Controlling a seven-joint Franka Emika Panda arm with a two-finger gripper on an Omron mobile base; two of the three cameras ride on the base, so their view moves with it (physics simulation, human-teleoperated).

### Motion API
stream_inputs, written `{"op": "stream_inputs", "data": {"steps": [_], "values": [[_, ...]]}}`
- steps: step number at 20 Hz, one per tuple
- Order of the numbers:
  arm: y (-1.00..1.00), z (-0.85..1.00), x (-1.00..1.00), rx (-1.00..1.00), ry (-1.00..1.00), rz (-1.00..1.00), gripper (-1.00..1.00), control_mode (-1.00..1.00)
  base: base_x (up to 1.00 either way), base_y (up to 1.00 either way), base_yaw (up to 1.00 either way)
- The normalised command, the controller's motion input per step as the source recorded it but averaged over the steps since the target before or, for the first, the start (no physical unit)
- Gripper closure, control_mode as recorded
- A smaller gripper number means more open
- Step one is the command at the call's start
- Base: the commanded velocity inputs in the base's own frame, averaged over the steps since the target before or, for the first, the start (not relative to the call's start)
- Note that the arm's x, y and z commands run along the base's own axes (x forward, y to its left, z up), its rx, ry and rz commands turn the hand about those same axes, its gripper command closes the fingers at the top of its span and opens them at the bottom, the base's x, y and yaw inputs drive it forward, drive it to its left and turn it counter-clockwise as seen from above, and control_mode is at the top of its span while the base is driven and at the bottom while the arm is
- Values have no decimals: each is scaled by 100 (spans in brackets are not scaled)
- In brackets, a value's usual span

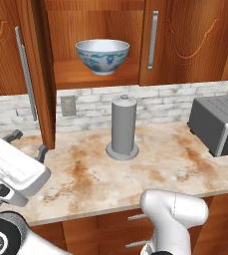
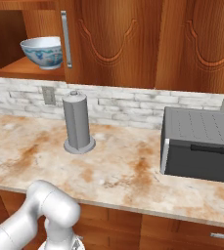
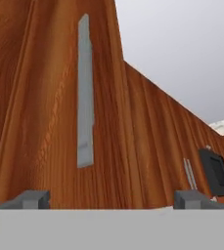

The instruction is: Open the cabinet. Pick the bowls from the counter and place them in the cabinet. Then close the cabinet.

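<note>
Cabinet [image 1: 100, 45] door hides part of its shelf; one bowl [image 1: 102, 56] shows; claw [image 3: 111, 199] gapes empty

Counter [image 1: 185, 174]: wide beige stone slab mottled with orange-brown patches, thick pale front edge, running along a pale brick backsplash.
Grey cylinder [image 1: 122, 128]: stands upright on a round foot near the middle of the counter, toward the backsplash.
Dark grey appliance [image 1: 220, 123]: box-shaped, rests on the counter at the right end, well apart from the cylinder.
Cabinet shelf [image 1: 93, 74]: wooden board inside the open wall cabinet, above the counter.
Bowl [image 1: 102, 56]: one glossy bowl, pale inside and blue-patterned outside, apparently sitting on the shelf; its foot is not clearly seen.
</note>
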Motion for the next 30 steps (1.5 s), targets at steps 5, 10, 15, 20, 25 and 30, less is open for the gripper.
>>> {"op": "stream_inputs", "data": {"steps": [5,10,15,20,25,30], "values": [[0,-28,57,12,6,0,-100,-100,0,0,0],[-16,0,40,6,0,0,-100,-100,0,0,0],[-44,-4,52,4,0,0,-100,-100,0,0,0],[-75,-6,45,2,0,0,-100,-100,0,0,0],[-65,-2,51,0,0,0,-100,-100,0,0,0],[-55,-1,51,0,2,0,-100,-100,0,0,0]]}}
